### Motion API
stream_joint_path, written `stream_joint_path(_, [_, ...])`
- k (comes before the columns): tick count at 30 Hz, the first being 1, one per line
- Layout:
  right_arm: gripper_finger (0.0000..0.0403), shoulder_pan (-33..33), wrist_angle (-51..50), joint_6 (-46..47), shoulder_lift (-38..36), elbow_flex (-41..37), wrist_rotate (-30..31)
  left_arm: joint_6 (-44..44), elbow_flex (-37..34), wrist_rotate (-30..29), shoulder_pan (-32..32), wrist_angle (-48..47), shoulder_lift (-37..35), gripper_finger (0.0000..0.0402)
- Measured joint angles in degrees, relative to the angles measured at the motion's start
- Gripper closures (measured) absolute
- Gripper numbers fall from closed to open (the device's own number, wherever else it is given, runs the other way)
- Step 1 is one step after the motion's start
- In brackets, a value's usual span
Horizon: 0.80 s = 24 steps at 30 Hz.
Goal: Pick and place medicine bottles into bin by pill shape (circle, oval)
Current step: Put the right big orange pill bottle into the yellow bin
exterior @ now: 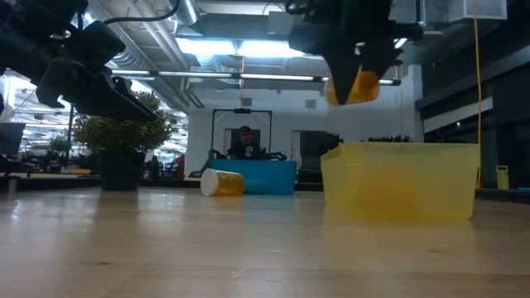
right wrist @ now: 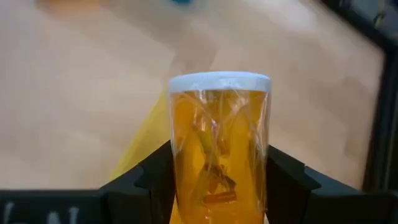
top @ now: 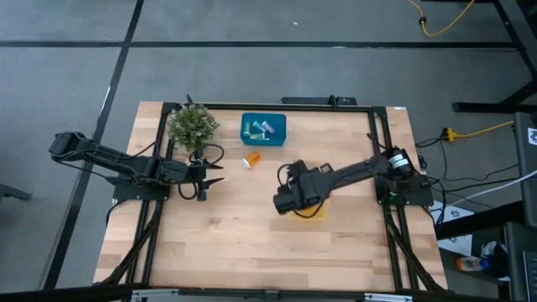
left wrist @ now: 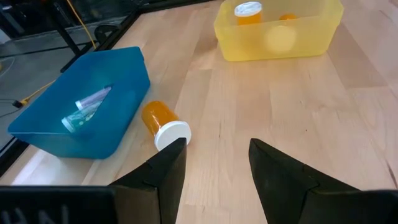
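My right gripper (exterior: 358, 62) is shut on an orange medicine bottle (right wrist: 219, 143) with a white cap, above the yellow bin (exterior: 402, 182); the pair also shows in the high view (top: 287, 201). Another orange bottle (left wrist: 163, 123) lies on its side on the table beside the blue bin (left wrist: 81, 106), which holds pale bottles (left wrist: 87, 106). Orange bottles (left wrist: 249, 12) show inside the yellow bin (left wrist: 280, 37). My left gripper (left wrist: 214, 168) is open and empty, well above the table near the lying bottle, at the table's left (top: 210, 180). My right gripper pinches the orange bottle's body (right wrist: 186, 186) between its two fingers (right wrist: 146, 177), at the end away from the cap. The white cap (right wrist: 219, 82) points away from the wrist. The bottle hangs below the gripper (exterior: 356, 87), lifted clear above the yellow bin's rim.
A small potted plant (top: 193, 126) stands at the table's far left, beside the blue bin (top: 264, 127). A black frame runs round the table edges (top: 369, 126). A person (exterior: 244, 141) sits in the room beyond the table. Bare wood lies toward the near edge (top: 252, 243).
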Motion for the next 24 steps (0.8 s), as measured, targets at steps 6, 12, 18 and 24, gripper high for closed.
stream_joint_path(6, [0.0217,2.49,0.88,3.93,0.0,0.0,-4.12,0.0,0.0,0.02,0.0,0.0,0.0,0.0233])
stream_joint_path(12, [0.0217,2.78,3.78,3.88,0.03,0.0,-12.88,0.0,0.0,0.02,-0.01,0.0,0.0,0.0233])
stream_joint_path(18, [0.0216,2.78,3.8,3.69,0.04,0.0,-14.39,0.0,0.0,0.02,0.0,0.0,0.0,0.0233])
stream_joint_path(24, [0.0212,2.76,3.87,3.69,0.04,0.0,-17.54,-0.01,0.0,0.02,0.0,0.0,0.0,0.0233])
